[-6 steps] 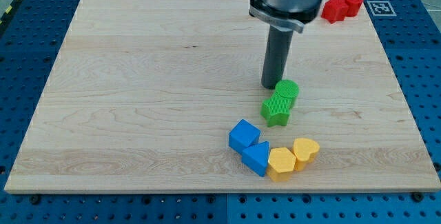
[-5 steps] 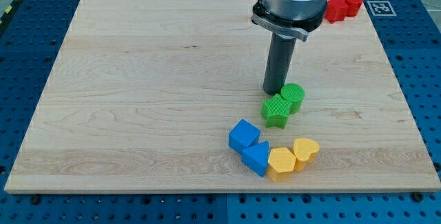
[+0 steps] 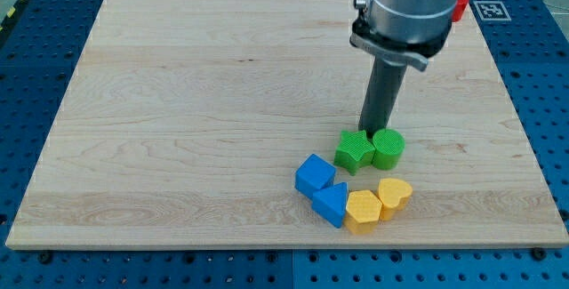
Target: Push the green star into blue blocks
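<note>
The green star (image 3: 354, 153) lies on the wooden board (image 3: 178, 111), right of centre and low. A green cylinder (image 3: 388, 148) touches its right side. My tip (image 3: 372, 131) stands just above the two green blocks, at the seam between them. Two blue blocks lie below and left of the star: a blue cube-like block (image 3: 315, 174) and a blue wedge-like block (image 3: 330, 204), touching each other. A small gap separates the star from the upper blue block.
Two yellow blocks (image 3: 364, 211) (image 3: 395, 195) sit right of the blue ones, below the green pair. A red block (image 3: 460, 4) shows at the view's top right, mostly hidden behind the arm.
My tip has moved right and down. The green cylinder has slid from above the star to its right side. The star has shifted slightly down.
</note>
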You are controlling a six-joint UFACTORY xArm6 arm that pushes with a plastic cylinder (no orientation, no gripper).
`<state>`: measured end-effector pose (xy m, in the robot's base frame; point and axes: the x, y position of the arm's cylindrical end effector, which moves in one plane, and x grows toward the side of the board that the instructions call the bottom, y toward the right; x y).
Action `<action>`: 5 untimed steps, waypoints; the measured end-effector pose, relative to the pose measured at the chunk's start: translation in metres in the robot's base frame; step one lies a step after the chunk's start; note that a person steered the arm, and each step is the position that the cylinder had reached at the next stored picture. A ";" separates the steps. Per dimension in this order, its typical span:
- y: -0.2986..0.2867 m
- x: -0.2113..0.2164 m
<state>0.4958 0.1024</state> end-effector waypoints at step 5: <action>-0.017 0.025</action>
